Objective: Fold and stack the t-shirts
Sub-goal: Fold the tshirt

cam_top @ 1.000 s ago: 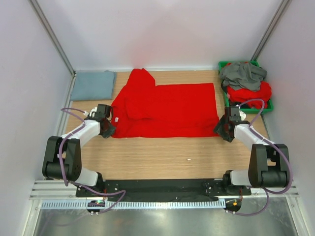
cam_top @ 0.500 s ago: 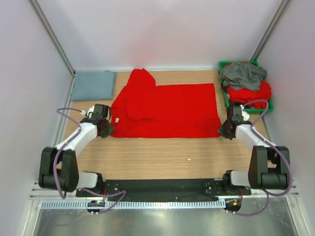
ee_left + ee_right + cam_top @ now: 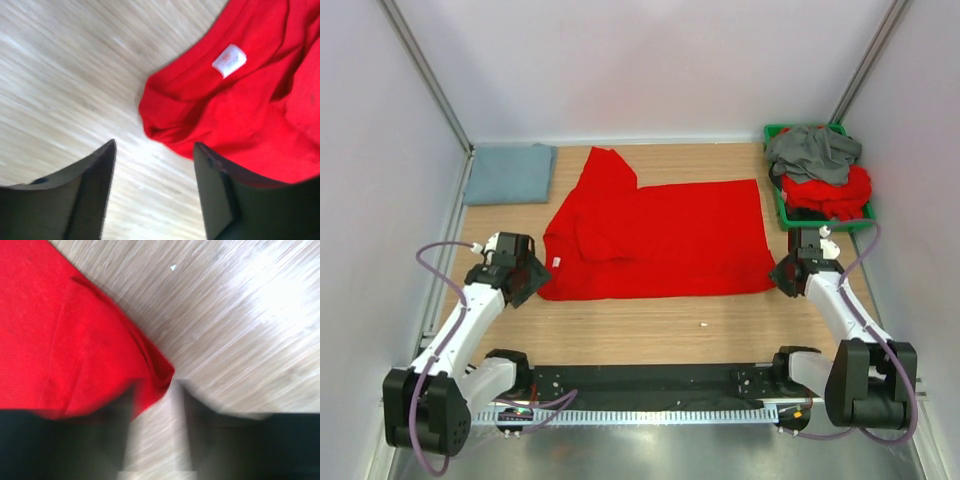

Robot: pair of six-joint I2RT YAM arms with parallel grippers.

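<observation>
A bright red t-shirt [image 3: 660, 240] lies spread flat on the wooden table, one sleeve pointing to the far left. My left gripper [image 3: 523, 281] stands open just off its near left corner. In the left wrist view the fingers [image 3: 155, 145] have bare wood between them, with the red cloth [image 3: 240, 110] and its white neck label [image 3: 229, 60] just ahead. My right gripper [image 3: 783, 274] is open at the near right corner. In the blurred right wrist view the shirt's corner [image 3: 100, 340] reaches the gap between its jaws [image 3: 156, 390], which stand apart.
A folded blue-grey t-shirt [image 3: 508, 172] lies at the far left. At the far right a green bin [image 3: 782, 208] holds a dark grey t-shirt [image 3: 813, 150] over another red one [image 3: 830, 190]. A small white speck [image 3: 704, 324] lies on the wood near the front.
Both arms drew back toward the near edge, dragging the red t-shirt with them and flattening it. Both grippers have since opened and let go of its corners.
</observation>
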